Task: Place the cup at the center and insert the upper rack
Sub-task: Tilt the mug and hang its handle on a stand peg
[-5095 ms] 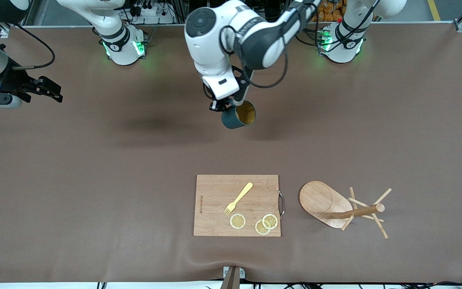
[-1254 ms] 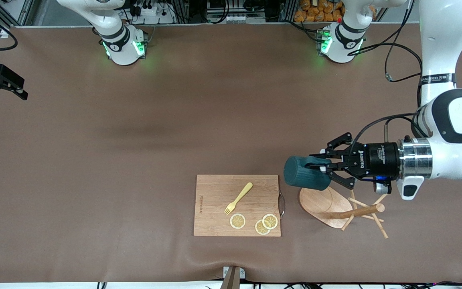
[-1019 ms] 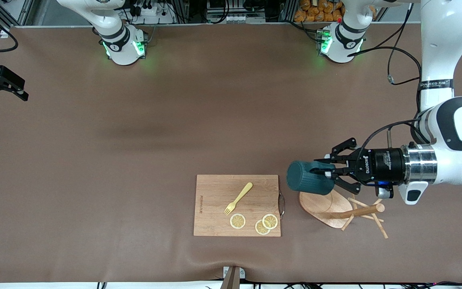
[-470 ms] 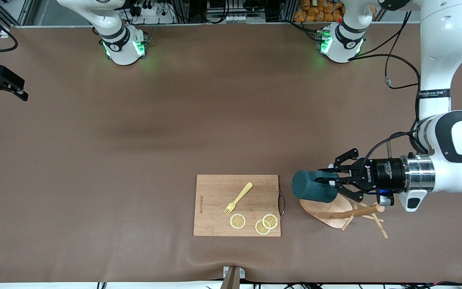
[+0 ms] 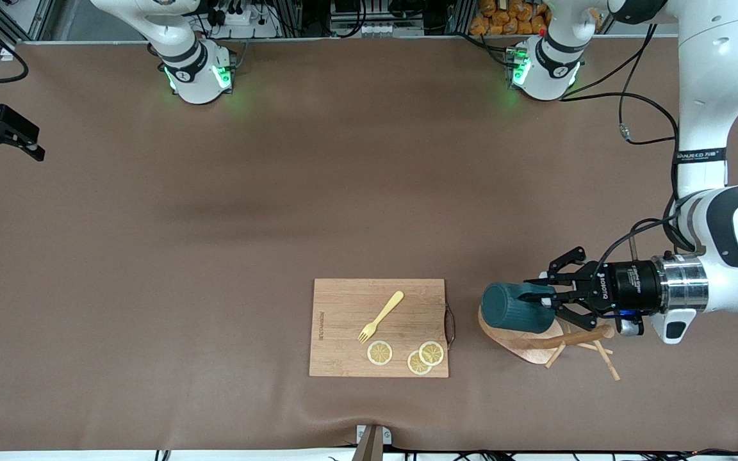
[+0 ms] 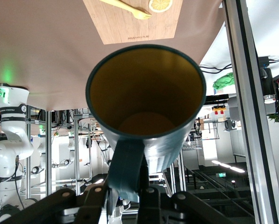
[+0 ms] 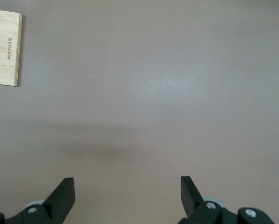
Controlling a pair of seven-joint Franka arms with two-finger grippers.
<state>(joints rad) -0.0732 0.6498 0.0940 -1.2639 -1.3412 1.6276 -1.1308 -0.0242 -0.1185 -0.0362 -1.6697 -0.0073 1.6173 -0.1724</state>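
Observation:
The dark teal cup hangs on its side, bottom toward the cutting board, high over the oval base of the upper rack. My left gripper is shut on the cup's handle. In the left wrist view the cup's yellowish inside faces me. The wooden upper rack stands upright on the table, its post with thin pegs pointing up. My right gripper waits, open and empty, above the right arm's end of the table; its fingers stand wide apart.
A rectangular wooden cutting board lies beside the rack, toward the right arm's end, bearing a yellow fork and three lemon slices. It also shows in the wrist views as the board and a board corner. Brown mat covers the table.
My left gripper has carried the cup toward the front camera and the left arm's end, higher over the rack's base. The right arm has risen a little.

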